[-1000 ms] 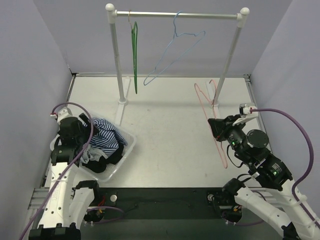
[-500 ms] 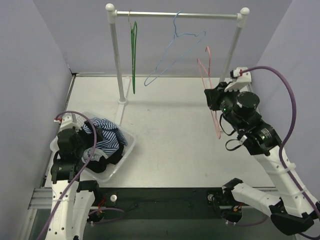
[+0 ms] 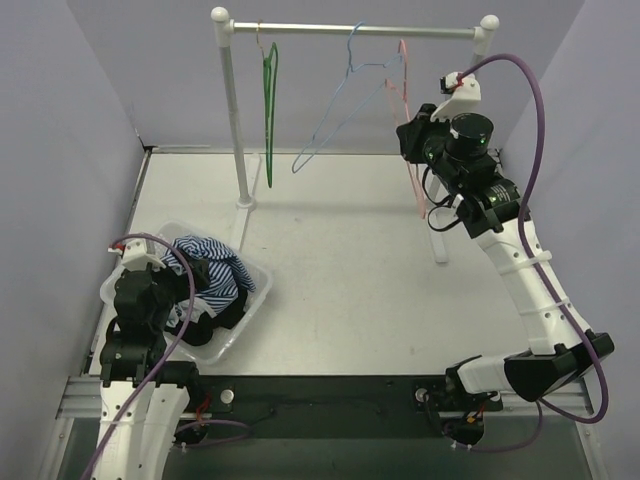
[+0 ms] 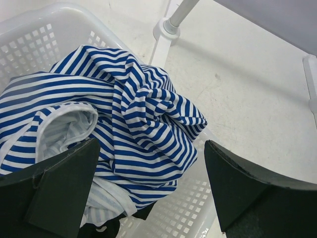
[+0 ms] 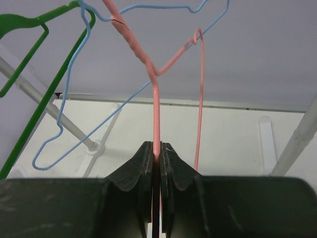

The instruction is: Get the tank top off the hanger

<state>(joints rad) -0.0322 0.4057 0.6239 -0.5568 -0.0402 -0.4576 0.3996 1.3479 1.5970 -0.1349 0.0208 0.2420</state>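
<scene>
From above, the top [image 3: 213, 268], a blue-and-white striped bundle, is lying crumpled in the white basket [image 3: 257, 292] at the near-left corner of the tabletop [image 3: 350, 280]. It is touching no hanger. The left arm [image 3: 138, 305] is hovering at the basket's near side with the left jaws spread wide and holding nothing. Along the far edge the rack [image 3: 350, 29] is carrying a green hanger [image 3: 268, 110] and a blue hanger [image 3: 345, 105]. The right arm [image 3: 500, 215] is reaching high toward the rail's right end, presenting a bare pink hanger [image 3: 405, 110] just beside the blue one.

From the left wrist, the top [image 4: 133, 114] is filling the basket [image 4: 29, 44], with darker cloth showing under it. Both fingers [image 4: 54, 191] are standing well apart over the heap, clear of the fabric.

From the right wrist, the right jaws are pinching the pink hanger [image 5: 155, 119] on its wire just below the twisted neck. Its hook is running out of frame, so I cannot tell whether it is resting on the rail. The blue hanger [image 5: 59, 129] and green hanger [image 5: 27, 99] are hanging to the left.

The removal itself is looking finished. Only rehanging and releasing the pink hanger seems to be remaining.
</scene>
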